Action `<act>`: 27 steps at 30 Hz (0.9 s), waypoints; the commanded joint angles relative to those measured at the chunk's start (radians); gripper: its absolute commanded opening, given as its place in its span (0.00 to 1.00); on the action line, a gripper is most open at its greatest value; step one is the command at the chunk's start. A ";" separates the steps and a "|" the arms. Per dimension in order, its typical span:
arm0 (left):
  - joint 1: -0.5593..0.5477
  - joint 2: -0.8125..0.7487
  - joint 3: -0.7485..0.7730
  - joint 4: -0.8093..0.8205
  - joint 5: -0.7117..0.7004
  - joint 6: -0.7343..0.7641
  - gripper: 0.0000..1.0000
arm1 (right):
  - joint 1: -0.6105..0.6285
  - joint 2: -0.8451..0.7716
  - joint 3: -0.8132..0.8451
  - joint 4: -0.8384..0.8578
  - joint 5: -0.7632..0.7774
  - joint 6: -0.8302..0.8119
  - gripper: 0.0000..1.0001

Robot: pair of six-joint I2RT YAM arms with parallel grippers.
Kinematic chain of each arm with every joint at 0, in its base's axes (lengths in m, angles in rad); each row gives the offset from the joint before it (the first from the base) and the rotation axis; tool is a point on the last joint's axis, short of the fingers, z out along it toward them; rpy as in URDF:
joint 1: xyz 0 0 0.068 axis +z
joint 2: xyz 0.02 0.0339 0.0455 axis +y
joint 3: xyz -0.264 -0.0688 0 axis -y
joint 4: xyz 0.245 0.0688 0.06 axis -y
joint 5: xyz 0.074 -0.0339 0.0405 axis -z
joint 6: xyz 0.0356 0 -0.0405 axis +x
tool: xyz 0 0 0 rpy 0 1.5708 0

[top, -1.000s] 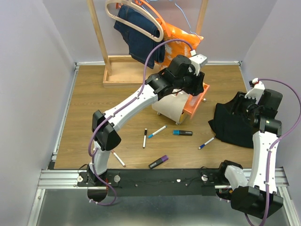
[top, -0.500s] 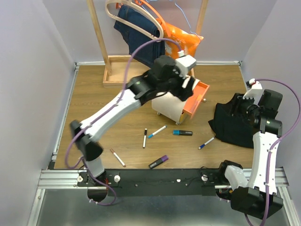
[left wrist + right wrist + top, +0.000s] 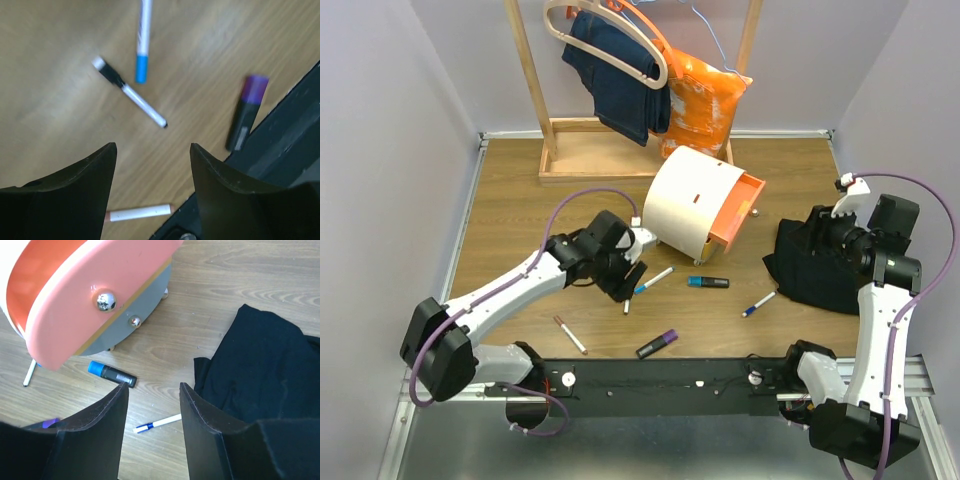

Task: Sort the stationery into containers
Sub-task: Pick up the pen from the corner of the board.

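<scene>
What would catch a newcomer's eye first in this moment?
A cream cabinet stands in the middle, its orange drawer pulled out. In front of it pens and markers lie scattered, with the left gripper open just above them. A black cloth lies crumpled at the right.

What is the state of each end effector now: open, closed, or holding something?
Left end effector: open, holding nothing.
Right end effector: open, holding nothing.
</scene>
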 commanded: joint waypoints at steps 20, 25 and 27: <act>-0.433 0.157 -0.124 0.192 -0.061 -0.210 0.70 | 0.001 -0.080 -0.007 0.022 0.072 -0.093 0.53; -0.458 0.226 -0.104 0.199 -0.098 -0.233 0.70 | 0.001 -0.089 0.008 0.034 0.062 -0.061 0.53; -0.464 0.245 -0.103 0.204 -0.123 -0.247 0.70 | 0.001 -0.093 0.013 0.037 0.059 -0.047 0.53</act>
